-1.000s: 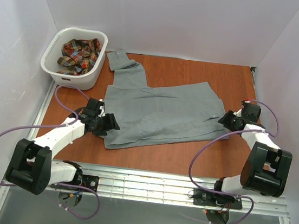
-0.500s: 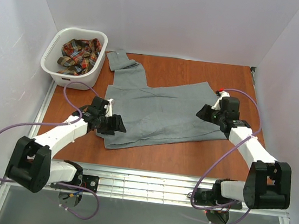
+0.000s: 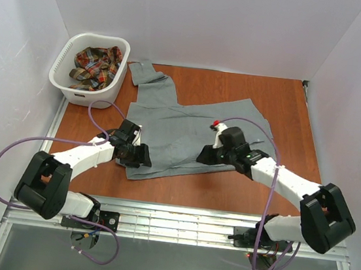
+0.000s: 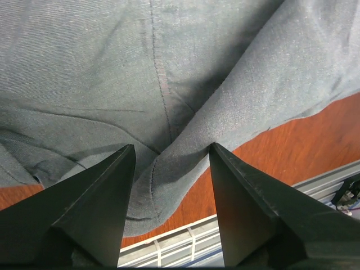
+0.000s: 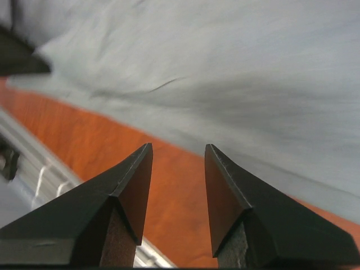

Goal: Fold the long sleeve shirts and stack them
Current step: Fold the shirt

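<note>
Left claw (image 4: pixel 172 147), wide open and empty, straddles a raised crease of the grey shirt (image 4: pixel 185 56). The right claw (image 5: pixel 178 146), also open and empty, hovers over its near hem, both probably placed to pinch that edge for folding. Plaid shirt (image 3: pixel 95 65) lies in the basket (image 3: pixel 67 88), well beyond the left claw. Red-brown table (image 3: pixel 239 89), white walls (image 3: pixel 201 19).

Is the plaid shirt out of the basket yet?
No, the plaid shirt lies bunched inside the basket.
</note>
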`<action>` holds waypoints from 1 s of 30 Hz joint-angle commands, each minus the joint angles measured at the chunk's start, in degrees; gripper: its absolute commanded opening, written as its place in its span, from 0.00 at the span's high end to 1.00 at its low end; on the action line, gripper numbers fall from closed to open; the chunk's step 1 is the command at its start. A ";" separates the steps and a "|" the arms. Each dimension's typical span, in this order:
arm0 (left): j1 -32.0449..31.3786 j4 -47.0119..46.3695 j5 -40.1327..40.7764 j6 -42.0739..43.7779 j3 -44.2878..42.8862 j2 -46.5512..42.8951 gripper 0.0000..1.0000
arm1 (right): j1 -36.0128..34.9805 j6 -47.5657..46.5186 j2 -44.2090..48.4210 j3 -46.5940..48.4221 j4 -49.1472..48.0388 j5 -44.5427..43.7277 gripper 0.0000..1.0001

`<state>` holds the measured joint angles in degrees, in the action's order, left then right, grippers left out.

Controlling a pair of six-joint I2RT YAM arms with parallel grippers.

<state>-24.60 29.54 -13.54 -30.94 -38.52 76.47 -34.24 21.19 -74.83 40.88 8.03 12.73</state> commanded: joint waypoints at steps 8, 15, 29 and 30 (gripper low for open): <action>-0.19 -0.80 0.80 -1.32 -1.73 -1.05 0.50 | -12.08 11.58 -6.02 -0.72 -11.71 -2.10 0.70; -1.33 -1.41 -0.35 0.26 -2.08 -3.86 0.50 | -14.98 18.70 -9.63 -2.65 -17.26 -1.22 0.75; -5.63 -4.05 3.78 4.66 -2.87 -2.46 0.50 | -15.68 23.02 -14.12 -5.38 -25.26 0.10 0.82; -5.81 -4.05 4.39 4.83 -2.96 -2.38 0.51 | -15.68 23.02 -14.29 -5.38 -25.52 0.10 0.82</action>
<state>-29.63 26.70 -11.77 -27.94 -39.44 74.22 -49.58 43.20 -88.84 35.77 -13.54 12.38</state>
